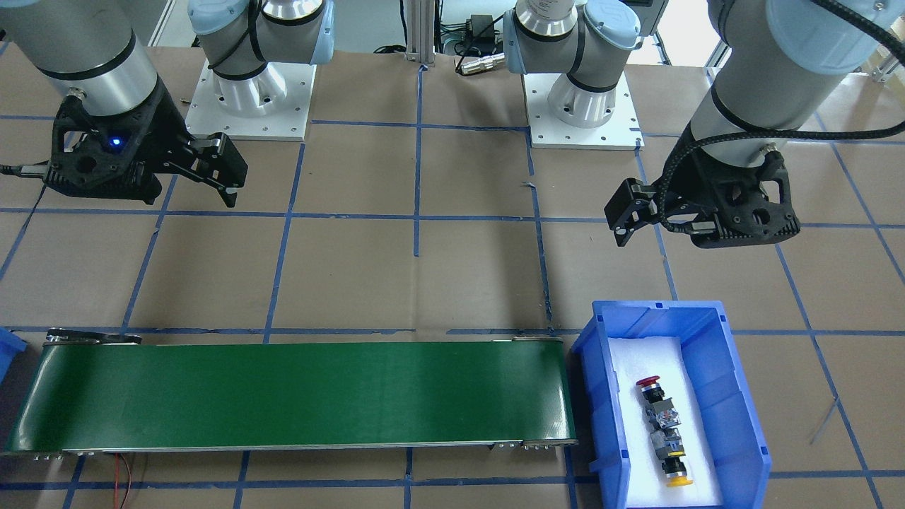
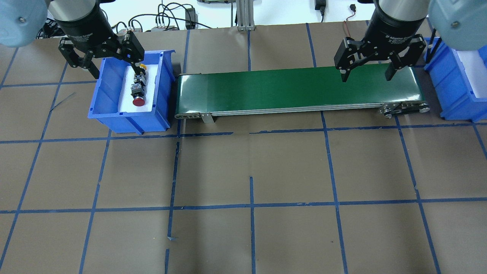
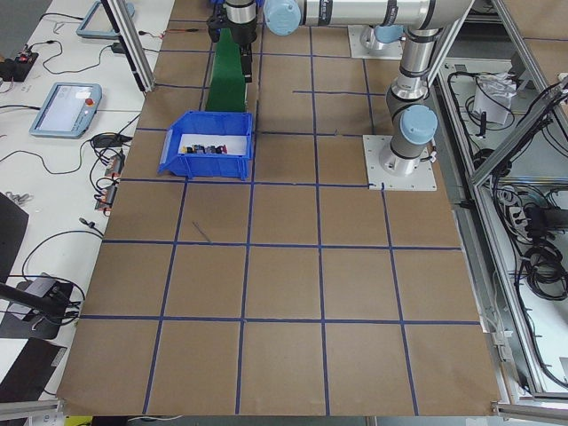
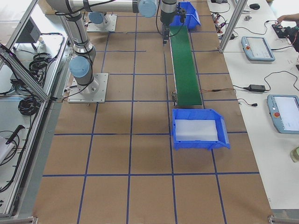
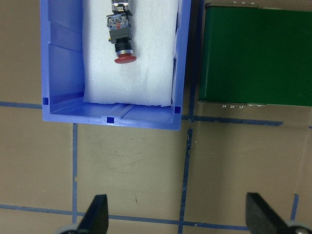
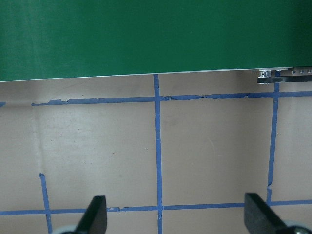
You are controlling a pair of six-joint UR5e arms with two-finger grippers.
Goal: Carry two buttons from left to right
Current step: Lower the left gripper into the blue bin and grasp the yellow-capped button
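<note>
Hovering wide open and empty: my left gripper (image 2: 115, 72) and right gripper (image 2: 366, 76). Red button (image 1: 647, 382) and yellow button (image 1: 680, 481) lie end to end in the left bin (image 1: 735, 396) beside the belt (image 1: 297, 396); both transfers, I judge, remain.

Buttons (image 1: 663, 418) in bin (image 1: 737, 413) beside conveyor (image 1: 297, 396)

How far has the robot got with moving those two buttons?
Nothing looks done yet. The red button and yellow button both lie in the left bin. Nothing is in hand: both pairs of jaws stand open and empty. The belt is bare, and the right bin holds only white padding. So both buttons are left to carry across.
</note>
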